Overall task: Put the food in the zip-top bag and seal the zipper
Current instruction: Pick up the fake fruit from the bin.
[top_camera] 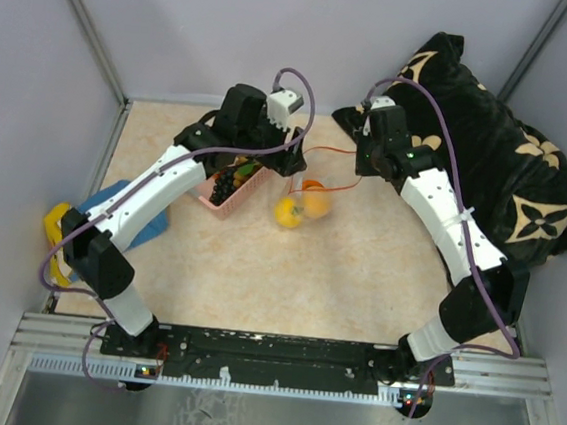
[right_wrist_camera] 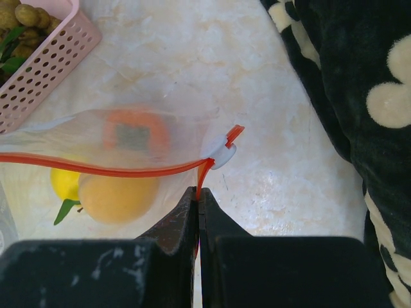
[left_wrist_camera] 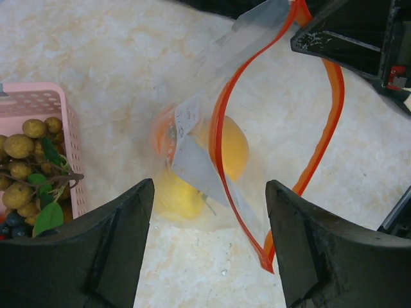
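From above, the zip-top bag (top_camera: pixel 310 197) lies on the desk (top_camera: pixel 357 280) between the two arms, just beside the pink basket (top_camera: pixel 253 184). An orange fruit (top_camera: pixel 315 205) and a yellow fruit (top_camera: pixel 286 214) are inside the bag. The left tool (top_camera: pixel 288 166) is at the bag's left side and the right tool (top_camera: pixel 361 170) at its right side. A blue-and-yellow cloth (top_camera: pixel 65 237) lies at the far left, and a black cushion (top_camera: pixel 492 132) at the far right.

In the left wrist view, the left tool's fingers stand wide apart and grip nothing. Past them the bag's mouth is open, and the zipper (left_wrist_camera: pixel 221 128) makes a long loop. The basket holds a tan-brown berry cluster (left_wrist_camera: pixel 26 167).

In the right wrist view, the right tool's fingers are pressed together on the zipper end, just below a white slider (right_wrist_camera: pixel 221 154). The fruits show through the clear plastic.
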Controlling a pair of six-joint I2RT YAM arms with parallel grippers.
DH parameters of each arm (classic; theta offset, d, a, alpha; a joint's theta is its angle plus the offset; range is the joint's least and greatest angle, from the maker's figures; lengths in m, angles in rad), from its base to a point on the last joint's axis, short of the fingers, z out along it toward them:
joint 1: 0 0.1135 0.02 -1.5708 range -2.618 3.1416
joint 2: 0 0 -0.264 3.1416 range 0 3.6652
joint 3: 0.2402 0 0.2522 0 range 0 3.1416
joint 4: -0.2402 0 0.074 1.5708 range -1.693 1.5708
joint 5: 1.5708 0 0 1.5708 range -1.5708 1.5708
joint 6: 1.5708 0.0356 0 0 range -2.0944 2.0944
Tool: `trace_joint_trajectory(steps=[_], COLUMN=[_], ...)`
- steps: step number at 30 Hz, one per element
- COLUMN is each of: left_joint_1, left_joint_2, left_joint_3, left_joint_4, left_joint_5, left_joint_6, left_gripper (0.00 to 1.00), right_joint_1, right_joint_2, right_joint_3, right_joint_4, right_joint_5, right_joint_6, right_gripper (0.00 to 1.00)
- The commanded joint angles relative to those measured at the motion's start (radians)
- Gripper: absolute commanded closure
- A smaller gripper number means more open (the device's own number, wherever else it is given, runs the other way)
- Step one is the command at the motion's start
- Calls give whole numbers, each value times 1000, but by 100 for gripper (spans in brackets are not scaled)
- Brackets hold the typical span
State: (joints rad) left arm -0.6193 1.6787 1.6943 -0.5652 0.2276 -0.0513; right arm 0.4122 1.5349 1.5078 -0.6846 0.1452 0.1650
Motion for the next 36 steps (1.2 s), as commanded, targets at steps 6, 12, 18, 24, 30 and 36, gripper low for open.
trace_joint_trajectory(steps=[6, 12, 18, 24, 30, 36], left_joint_1=[143, 210, 209, 186, 141, 126], left_joint_2=[-133, -132, -24, 99, 189, 224], left_joint_3=[-117, -216, -210, -144, -115, -127], left_joint_4=[121, 183, 241, 243, 242, 276], left_joint_5=[26, -32, -23, -63, -171, -246], left_joint_6=[8, 40, 64, 119, 196, 222], left_gripper=[19, 15, 16, 24, 32, 40], right_joint_1=[10, 10, 10, 9, 8, 3], right_joint_2=[-54, -58, -50, -48, -44, -40], right_joint_3=[25, 12, 19, 16, 14, 14], right_joint_4=[40, 47, 46, 46, 47, 51], right_joint_5=[9, 4, -6, -6, -4, -19], right_joint_6=[-5, -4, -5, -5, -5, -4], right_gripper=[100, 100, 100, 100, 100, 100])
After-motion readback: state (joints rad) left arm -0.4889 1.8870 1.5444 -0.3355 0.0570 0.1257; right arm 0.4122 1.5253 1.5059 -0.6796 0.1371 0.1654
